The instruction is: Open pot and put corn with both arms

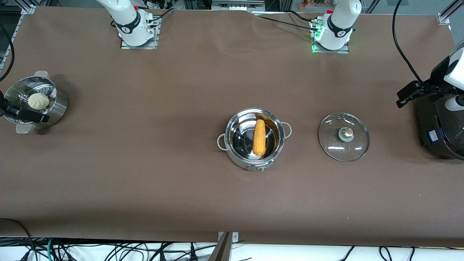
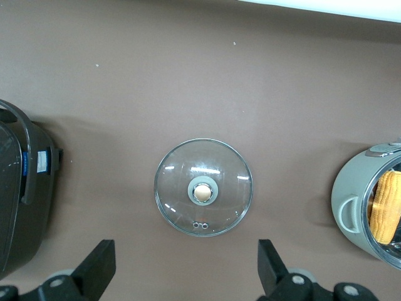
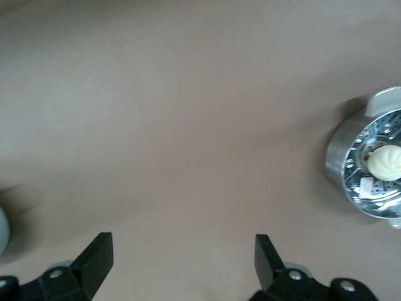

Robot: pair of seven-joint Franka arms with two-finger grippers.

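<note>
The steel pot (image 1: 242, 140) stands open at the table's middle, with the yellow-orange corn (image 1: 259, 137) lying inside it. Its glass lid (image 1: 331, 145) lies flat on the table beside the pot, toward the left arm's end. In the left wrist view the lid (image 2: 178, 188) is in the middle and the pot (image 2: 351, 210) with the corn (image 2: 385, 207) is at the edge. My left gripper (image 2: 185, 257) is open and empty, high over the table by the lid; it also shows in the front view (image 1: 409, 95). My right gripper (image 3: 183, 251) is open and empty over bare table, and shows in the front view (image 1: 25, 115) by the steamer.
A perforated steel steamer basket (image 1: 59, 105) with a white bun (image 1: 38, 101) stands at the right arm's end and also shows in the right wrist view (image 3: 341, 157). A big black rice cooker (image 1: 442, 134) stands at the left arm's end.
</note>
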